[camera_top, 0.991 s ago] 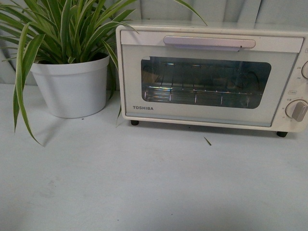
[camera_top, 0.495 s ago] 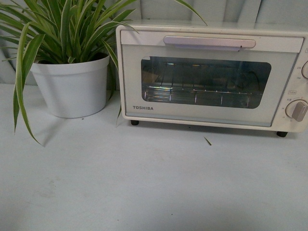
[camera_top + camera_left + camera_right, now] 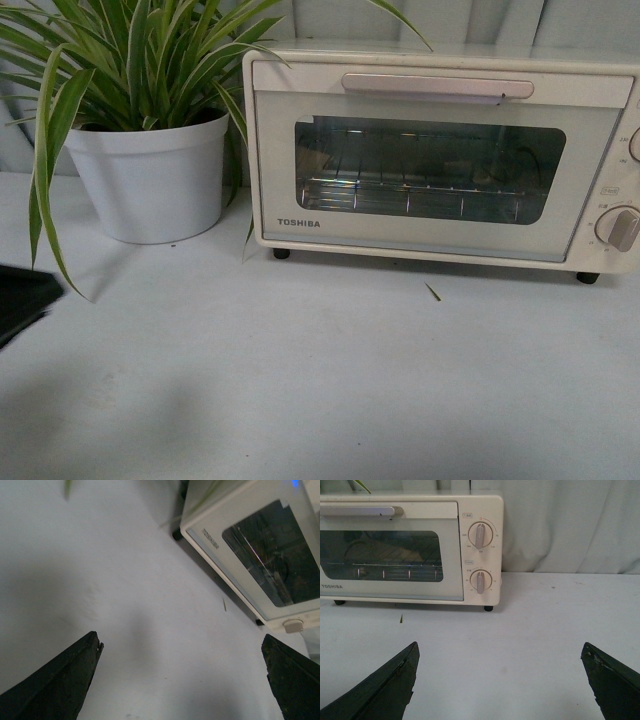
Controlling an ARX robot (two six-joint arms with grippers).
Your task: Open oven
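Note:
The cream-white TOSHIBA oven (image 3: 440,165) stands at the back right of the white table, its glass door shut and its long bar handle (image 3: 437,86) along the top. A wire rack shows through the window. My left gripper (image 3: 181,640) is open and empty, low over the bare table in front of and to the left of the oven (image 3: 250,545). A dark part of my left arm (image 3: 22,295) shows at the left edge of the front view. My right gripper (image 3: 500,649) is open and empty over the table, facing the oven's (image 3: 410,555) knob side (image 3: 480,535).
A white pot (image 3: 150,180) with a long-leaved green plant stands just left of the oven, leaves hanging over its corner. A small leaf scrap (image 3: 432,292) lies on the table (image 3: 320,390) before the door. A pale curtain (image 3: 570,525) hangs behind.
A dark part of my left arm has come into the front view at the left edge. The oven door stays shut.

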